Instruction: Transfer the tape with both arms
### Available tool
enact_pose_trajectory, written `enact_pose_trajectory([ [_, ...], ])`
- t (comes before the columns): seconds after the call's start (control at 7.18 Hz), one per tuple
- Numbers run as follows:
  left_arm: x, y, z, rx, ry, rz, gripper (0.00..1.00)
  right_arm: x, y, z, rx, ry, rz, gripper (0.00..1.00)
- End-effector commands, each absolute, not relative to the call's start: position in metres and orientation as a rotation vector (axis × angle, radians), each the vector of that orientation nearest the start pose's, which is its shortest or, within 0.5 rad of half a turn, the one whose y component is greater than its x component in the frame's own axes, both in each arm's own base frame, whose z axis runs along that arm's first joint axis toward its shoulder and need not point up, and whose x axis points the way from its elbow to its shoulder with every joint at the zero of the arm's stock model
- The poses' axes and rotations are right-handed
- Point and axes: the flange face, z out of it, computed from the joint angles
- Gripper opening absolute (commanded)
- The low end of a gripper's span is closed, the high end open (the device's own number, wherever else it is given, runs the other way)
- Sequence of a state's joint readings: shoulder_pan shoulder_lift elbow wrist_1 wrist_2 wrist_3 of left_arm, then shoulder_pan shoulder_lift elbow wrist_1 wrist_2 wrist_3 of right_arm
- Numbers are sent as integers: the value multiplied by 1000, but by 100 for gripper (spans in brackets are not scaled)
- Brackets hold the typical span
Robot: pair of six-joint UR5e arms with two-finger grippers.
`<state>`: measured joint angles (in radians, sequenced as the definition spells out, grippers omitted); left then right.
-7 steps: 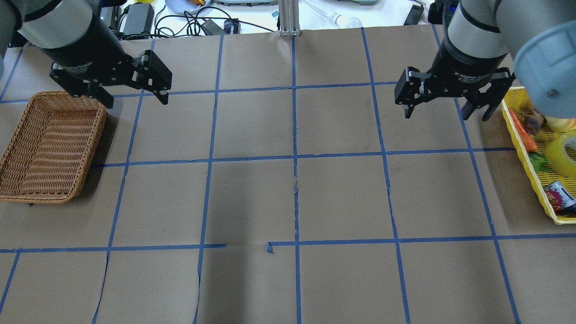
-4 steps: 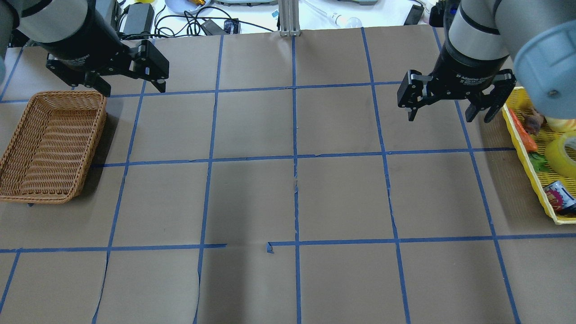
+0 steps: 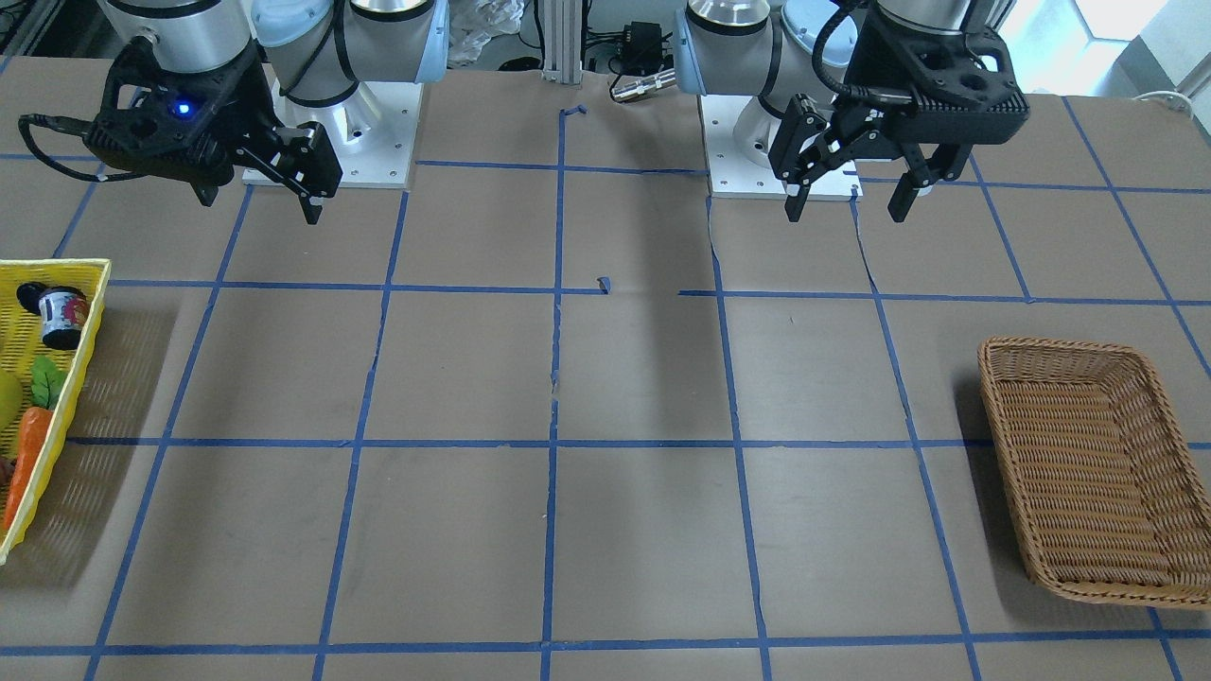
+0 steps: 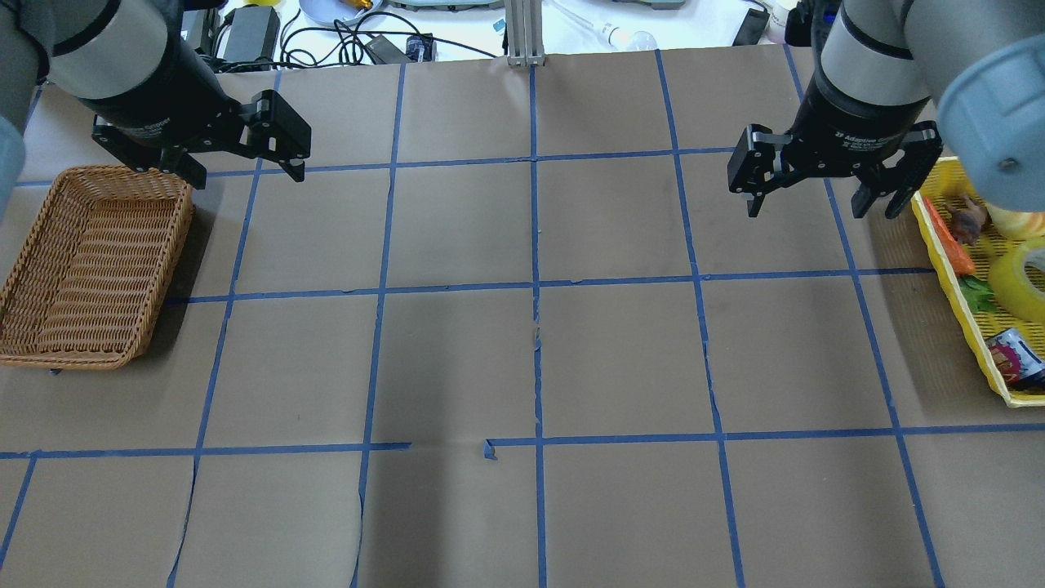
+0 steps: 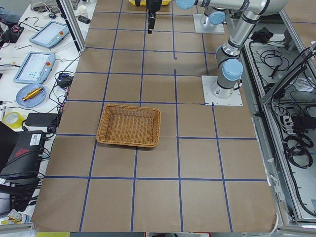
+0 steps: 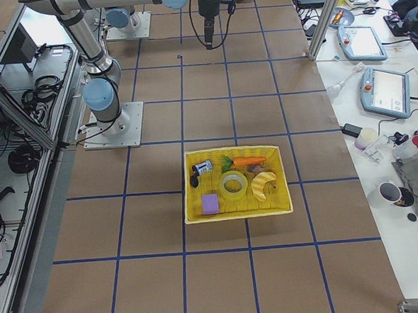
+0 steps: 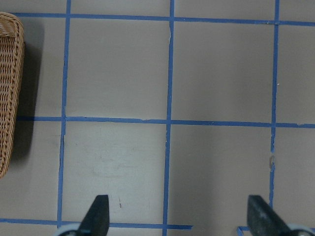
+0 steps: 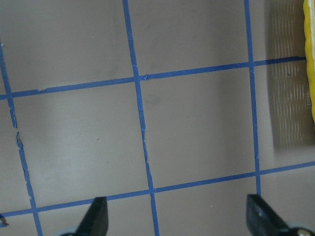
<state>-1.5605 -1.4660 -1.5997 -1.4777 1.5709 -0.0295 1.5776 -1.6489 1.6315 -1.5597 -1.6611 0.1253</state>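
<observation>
The translucent yellow tape roll lies flat in a yellow tray at the table's right edge. It also shows in the exterior right view, among other items. My right gripper hangs open and empty above the table, just left of the tray's far corner. My left gripper is open and empty, high beside the far corner of the wicker basket. The front view shows the left gripper and right gripper, both with spread fingers. Each wrist view shows only bare table between open fingertips.
The yellow tray also holds a carrot, a banana, a small jar and a purple block. The empty basket sits on my left side. Blue tape lines grid the brown table. Cables and devices lie beyond the far edge.
My right gripper has stayed in place, beside the yellow tray. My left gripper has drifted a little away and back. Both stay open.
</observation>
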Motion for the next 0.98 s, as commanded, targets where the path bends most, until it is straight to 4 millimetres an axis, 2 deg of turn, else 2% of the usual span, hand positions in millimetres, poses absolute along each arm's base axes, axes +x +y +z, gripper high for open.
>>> enact_pose_trajectory([
  [0.0,-128,-462,534,-58,3131,-267,100,123,-460,495,183,3222,-17,100],
  [0.28,-125,-463,534,-60,3130,-270,100,116,-460,494,145,3241,-7,100],
  [0.84,-129,-464,533,-72,3135,-265,100,119,-458,496,176,3233,-10,100],
])
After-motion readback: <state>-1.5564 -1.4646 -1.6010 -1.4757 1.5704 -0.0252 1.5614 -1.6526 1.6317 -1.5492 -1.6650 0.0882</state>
